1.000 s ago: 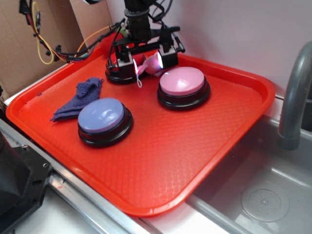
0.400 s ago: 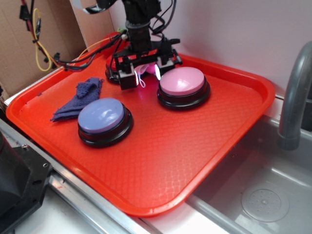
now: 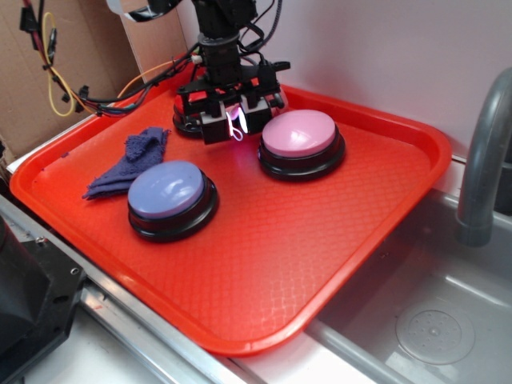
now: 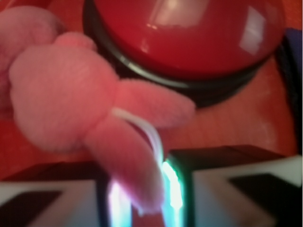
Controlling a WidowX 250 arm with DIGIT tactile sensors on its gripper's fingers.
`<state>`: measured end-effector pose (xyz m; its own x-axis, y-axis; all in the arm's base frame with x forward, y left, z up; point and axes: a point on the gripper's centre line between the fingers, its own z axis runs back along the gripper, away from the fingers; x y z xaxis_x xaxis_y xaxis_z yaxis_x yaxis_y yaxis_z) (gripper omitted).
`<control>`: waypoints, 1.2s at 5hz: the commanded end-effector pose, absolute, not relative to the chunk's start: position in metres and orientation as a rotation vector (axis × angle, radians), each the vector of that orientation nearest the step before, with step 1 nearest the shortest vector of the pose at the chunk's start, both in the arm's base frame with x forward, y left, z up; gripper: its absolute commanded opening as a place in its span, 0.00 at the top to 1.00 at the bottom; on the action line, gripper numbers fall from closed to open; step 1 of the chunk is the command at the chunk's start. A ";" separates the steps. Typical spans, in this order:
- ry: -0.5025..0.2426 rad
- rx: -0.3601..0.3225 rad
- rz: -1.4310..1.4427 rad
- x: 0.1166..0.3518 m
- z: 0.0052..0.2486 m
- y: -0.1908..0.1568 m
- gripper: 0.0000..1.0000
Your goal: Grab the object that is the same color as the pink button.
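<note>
Pincer (image 3: pixel 234 122): clamped on plush toy's (image 4: pixel 71 104) limb, as I read it.
Toy: between red button (image 4: pixel 189 33) and pink button (image 3: pixel 300 134), 9 o'clock of pink.
Next: I'd lift straight, slowly; thin hold may slip.

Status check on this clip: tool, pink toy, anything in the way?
Tool shut on pink plush toy, pinching one limb. Red button just behind it, pink button beside; neither blocking. Toy's contact with tray unclear.

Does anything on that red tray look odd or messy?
Mostly the purple-blue rag, lying crumpled at the tray's left edge. The gripper pinches the pink plush toy by one limb.
</note>
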<state>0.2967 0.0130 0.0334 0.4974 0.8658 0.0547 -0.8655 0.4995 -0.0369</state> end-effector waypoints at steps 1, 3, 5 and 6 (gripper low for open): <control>-0.190 -0.065 0.947 0.289 0.078 0.026 1.00; -0.202 -0.060 0.695 0.262 0.117 0.026 1.00; -0.147 0.021 0.303 0.204 0.155 0.026 1.00; -0.109 0.056 0.160 0.189 0.159 0.025 1.00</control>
<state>0.1811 0.0099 0.1505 0.9817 0.1695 0.0866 -0.1740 0.9836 0.0480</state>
